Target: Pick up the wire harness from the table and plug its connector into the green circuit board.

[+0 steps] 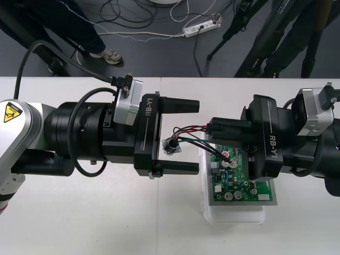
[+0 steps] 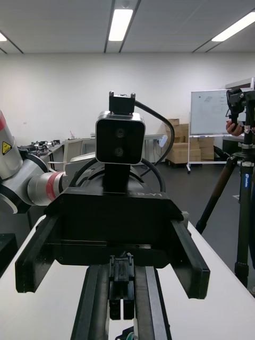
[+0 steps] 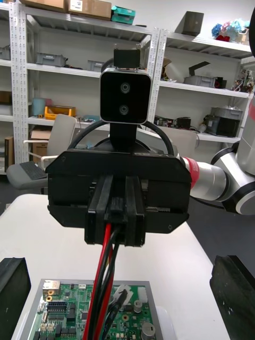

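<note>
the black two-finger right gripper (image 1: 211, 133) has its jaws clamped on the small black plug (image 3: 116, 212) of the thin red, black and green wire harness (image 1: 191, 133), high above the green circuit board (image 1: 241, 178) on its white plastic base (image 1: 234, 215). the wires trail out of those jaws to the round metal flanged socket (image 1: 172, 145), which sits in the gap between the wide-apart fingers (image 1: 178, 104) of the black left gripper (image 1: 197, 129)
</note>
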Controlling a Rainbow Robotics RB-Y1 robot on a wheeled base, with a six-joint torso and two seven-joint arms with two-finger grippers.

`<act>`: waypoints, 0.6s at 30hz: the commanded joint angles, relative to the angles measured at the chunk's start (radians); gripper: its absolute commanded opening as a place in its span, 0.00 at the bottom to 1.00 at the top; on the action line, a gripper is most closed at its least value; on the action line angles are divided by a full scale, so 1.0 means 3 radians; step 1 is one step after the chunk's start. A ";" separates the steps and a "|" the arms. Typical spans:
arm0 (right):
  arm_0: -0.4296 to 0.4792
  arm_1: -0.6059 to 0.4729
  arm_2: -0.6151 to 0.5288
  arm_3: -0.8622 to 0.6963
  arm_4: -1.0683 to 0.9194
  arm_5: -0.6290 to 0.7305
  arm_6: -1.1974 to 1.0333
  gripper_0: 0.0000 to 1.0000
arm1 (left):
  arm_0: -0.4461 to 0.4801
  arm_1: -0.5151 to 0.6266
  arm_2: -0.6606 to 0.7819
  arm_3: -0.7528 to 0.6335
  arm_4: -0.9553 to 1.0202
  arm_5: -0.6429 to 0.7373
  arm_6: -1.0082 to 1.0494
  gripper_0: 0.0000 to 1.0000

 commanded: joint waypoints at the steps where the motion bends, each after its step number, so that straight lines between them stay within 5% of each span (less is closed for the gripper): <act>1: -0.0089 0.0075 0.0085 -0.0124 0.0004 0.0034 0.0122 0.00 | -0.0181 0.0110 -0.0042 -0.0112 0.0060 0.0148 -0.0070 1.00; 18: -0.0083 0.0060 0.0090 -0.0124 0.0009 0.0018 0.0116 0.00 | -0.0232 0.0355 -0.0129 -0.0118 0.0357 0.0179 -0.0003 1.00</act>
